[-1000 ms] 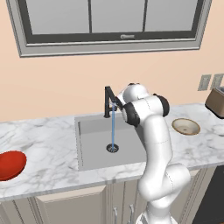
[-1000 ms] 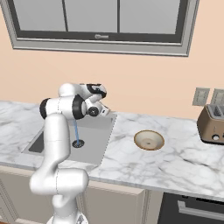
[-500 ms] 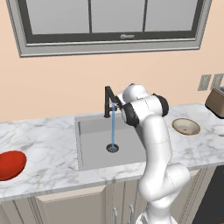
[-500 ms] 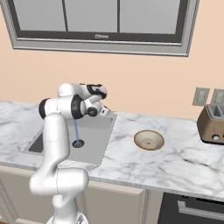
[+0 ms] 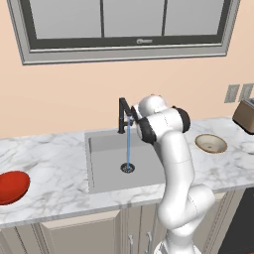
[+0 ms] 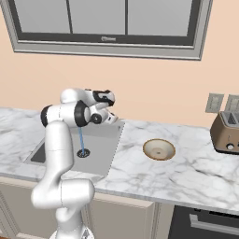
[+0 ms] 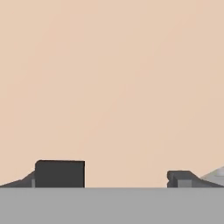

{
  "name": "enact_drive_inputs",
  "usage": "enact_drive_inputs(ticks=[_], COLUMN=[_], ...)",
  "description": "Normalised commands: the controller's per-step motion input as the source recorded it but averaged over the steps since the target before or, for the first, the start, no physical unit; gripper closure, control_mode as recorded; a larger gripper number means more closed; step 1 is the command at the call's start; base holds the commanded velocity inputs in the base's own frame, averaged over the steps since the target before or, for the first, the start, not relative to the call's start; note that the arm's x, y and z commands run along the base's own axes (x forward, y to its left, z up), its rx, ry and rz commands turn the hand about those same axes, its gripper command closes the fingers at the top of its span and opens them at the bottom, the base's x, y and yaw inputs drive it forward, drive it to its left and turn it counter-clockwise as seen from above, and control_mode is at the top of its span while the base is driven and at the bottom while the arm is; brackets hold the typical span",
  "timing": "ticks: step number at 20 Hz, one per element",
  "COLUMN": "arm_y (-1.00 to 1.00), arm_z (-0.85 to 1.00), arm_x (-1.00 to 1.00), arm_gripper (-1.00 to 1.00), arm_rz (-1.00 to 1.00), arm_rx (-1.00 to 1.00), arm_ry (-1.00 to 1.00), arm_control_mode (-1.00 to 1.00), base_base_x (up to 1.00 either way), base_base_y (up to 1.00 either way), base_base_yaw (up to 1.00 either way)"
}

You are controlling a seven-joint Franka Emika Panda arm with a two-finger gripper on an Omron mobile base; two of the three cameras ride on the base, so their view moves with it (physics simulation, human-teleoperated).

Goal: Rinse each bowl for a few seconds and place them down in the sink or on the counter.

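Two bowls sit on the counter (image 5: 59, 163) in the left base view: red bowl (image 5: 12, 187) far left, tan bowl (image 5: 211, 143) right of the sink (image 5: 106, 166), water running. Right base view: gripper (image 6: 111, 117) by the faucet. Hand view: fingertips (image 7: 59, 173) wide apart, empty. Both bowls look rigid, glossy, likely slippery; pinch the rim.

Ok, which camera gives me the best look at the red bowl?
The left base view: the red bowl sits on the counter at the far left, cut by the frame edge. The right base view shows the tan bowl instead; the hand view faces the wall.
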Motion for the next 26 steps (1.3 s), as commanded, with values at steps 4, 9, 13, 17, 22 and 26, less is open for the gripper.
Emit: enact_drive_inputs(ticks=[4,9,13,17,22,26], arm_y=[-0.32,-0.14,-0.26,-0.31,-0.35,-0.32], arm_z=[0.32,0.19,0.37,0.38,0.39,0.33], arm_x=[0.04,0.20,0.06,-0.01,-0.11,-0.27], arm_gripper=[-1.00,-1.00,-1.00,-1.00,-1.00,-1.00], arm_rz=[-0.12,-0.09,-0.06,-0.06,-0.06,-0.06], arm_rx=[0.04,0.01,0.04,0.08,0.10,0.09], arm_ry=[0.01,-0.04,-0.03,0.01,0.04,0.05], arm_control_mode=[-1.00,-1.00,-1.00,-1.00,-1.00,-1.00], base_base_x=[0.00,0.00,0.00,0.00,0.00,0.00], base_base_y=[0.00,0.00,0.00,0.00,0.00,0.00], base_base_yaw=[0.00,0.00,0.00,0.00,0.00,0.00])
